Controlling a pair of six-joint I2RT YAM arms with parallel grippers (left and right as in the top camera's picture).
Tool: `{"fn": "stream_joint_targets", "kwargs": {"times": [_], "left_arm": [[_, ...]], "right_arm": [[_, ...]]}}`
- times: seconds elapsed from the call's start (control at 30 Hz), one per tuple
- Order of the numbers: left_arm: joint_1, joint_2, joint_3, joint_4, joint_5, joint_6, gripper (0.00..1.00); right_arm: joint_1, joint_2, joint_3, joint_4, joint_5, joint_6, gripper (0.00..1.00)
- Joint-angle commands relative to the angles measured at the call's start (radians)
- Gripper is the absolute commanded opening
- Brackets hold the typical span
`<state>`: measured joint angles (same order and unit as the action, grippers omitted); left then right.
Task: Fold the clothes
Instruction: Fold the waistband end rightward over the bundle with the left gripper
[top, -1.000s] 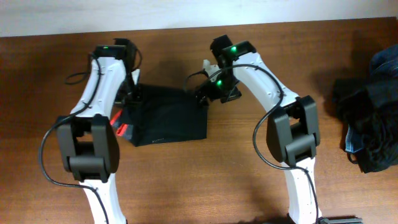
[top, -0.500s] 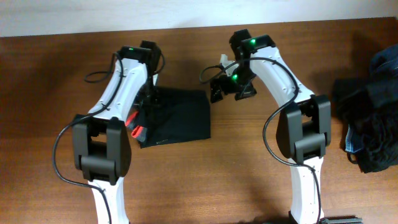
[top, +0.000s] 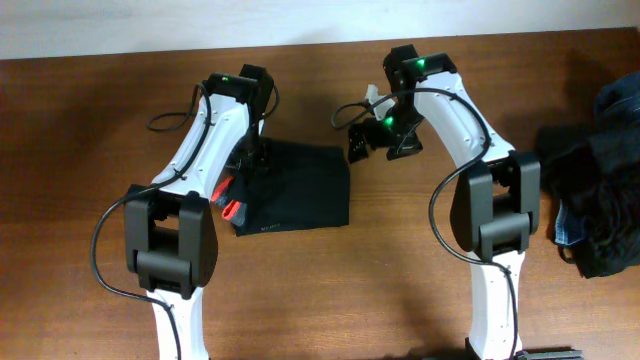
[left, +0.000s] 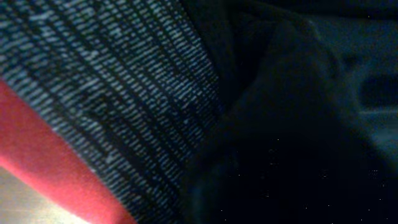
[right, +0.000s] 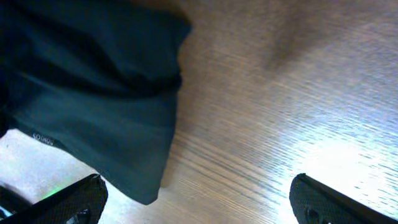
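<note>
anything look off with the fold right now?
Minor: the folded black pants lie slightly crooked, and their red edge sticks out of the bundle on its left side instead of being tucked in. Nothing spilled or damaged.

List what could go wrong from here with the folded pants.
1. The left gripper seems clamped on the black pants at the waistband. Lifting or dragging from that one spot could pull the fold apart.
2. The open right gripper hangs right beside the pants. Lowering it could snag and rumple them.
</note>
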<state>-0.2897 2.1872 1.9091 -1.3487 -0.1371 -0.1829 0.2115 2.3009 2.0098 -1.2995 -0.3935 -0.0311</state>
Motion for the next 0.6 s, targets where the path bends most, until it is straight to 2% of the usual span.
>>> {"fn": "stream_joint_targets", "kwargs": {"times": [0.0, 0.27, 0.57], "left_arm": [[-0.005, 0.006, 0.064, -0.013, -0.019, -0.034, 0.01], [-0.013, 0.006, 0.210, -0.089, -0.090, -0.034, 0.01], [-0.012, 0.006, 0.212, -0.132, -0.352, -0.068, 0.00]], "right_arm": [[0.025, -0.035, -0.009, 0.000, -0.017, -0.018, 0.99], [0.030, -0.035, -0.009, 0.003, -0.017, -0.017, 1.00], [0.031, -0.035, -0.015, 0.002, -0.016, -0.018, 0.99]]}}
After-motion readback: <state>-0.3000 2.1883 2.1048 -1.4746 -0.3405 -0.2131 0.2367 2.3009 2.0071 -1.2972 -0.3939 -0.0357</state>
